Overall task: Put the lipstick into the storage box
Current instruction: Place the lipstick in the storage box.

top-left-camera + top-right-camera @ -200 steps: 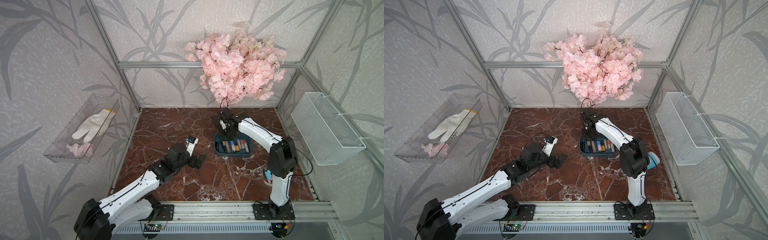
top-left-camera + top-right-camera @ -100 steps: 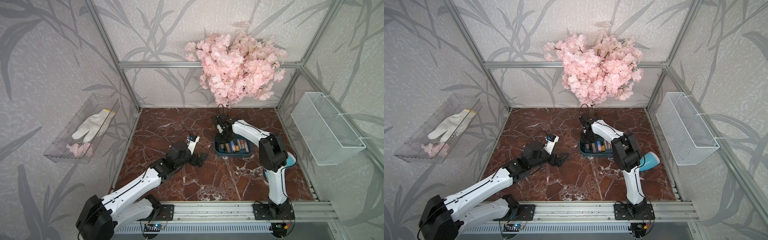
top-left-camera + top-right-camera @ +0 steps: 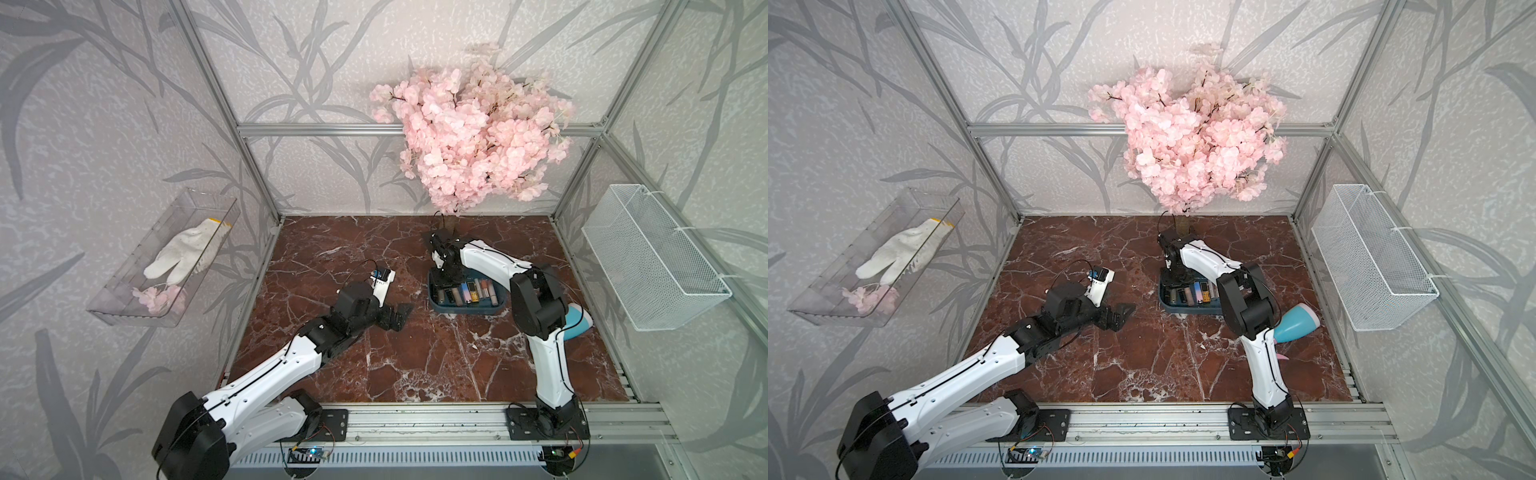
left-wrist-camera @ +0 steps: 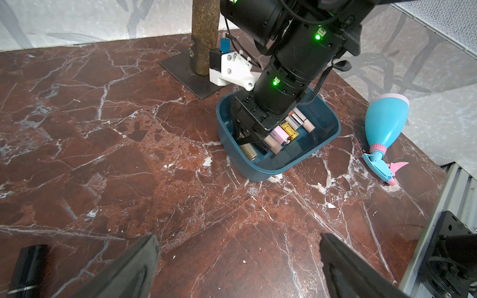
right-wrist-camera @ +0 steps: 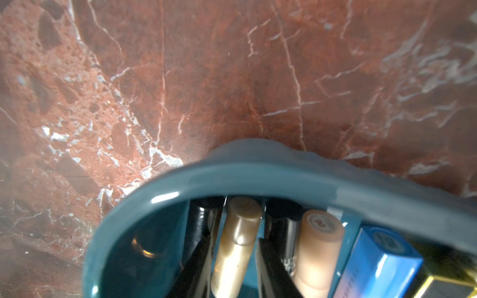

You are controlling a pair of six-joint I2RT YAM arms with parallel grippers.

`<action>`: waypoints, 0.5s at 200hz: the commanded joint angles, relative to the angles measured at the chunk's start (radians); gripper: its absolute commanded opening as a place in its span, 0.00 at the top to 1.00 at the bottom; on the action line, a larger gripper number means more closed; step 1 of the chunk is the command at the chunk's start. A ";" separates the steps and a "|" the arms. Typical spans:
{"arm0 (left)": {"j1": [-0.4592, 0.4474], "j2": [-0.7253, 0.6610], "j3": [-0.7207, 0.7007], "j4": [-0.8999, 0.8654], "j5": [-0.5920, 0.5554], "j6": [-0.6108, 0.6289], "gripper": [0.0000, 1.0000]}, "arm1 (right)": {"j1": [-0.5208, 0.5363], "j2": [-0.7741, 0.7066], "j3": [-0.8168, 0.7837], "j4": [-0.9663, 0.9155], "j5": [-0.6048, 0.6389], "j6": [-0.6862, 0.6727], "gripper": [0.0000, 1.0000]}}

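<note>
The right gripper point(image 4: 244, 135) has come down since a second ago. Then it hung over the 11 o'clock corner of the storage box point(image 3: 469, 311); now it sits inside the box's 9 o'clock end. Its fingers point(image 5: 196, 265) stand close on either side of a bronze lipstick point(image 5: 237, 245). The lipstick lies in the box beside the row of other lipsticks point(image 3: 471, 291). Whether the fingers still press it I cannot tell. The right elbow has swung toward 9 o'clock, baring more of the blue spray bottle point(image 3: 1296, 322) at the box's 4 o'clock. The left gripper point(image 3: 399, 318) has hardly moved. Its jaws are spread wide and empty over the marble tabletop point(image 3: 436, 357), at the box's 9 o'clock.
</note>
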 commanded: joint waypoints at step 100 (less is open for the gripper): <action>0.022 -0.034 0.021 -0.030 -0.059 -0.038 0.00 | -0.003 -0.063 0.009 -0.006 0.017 0.004 0.57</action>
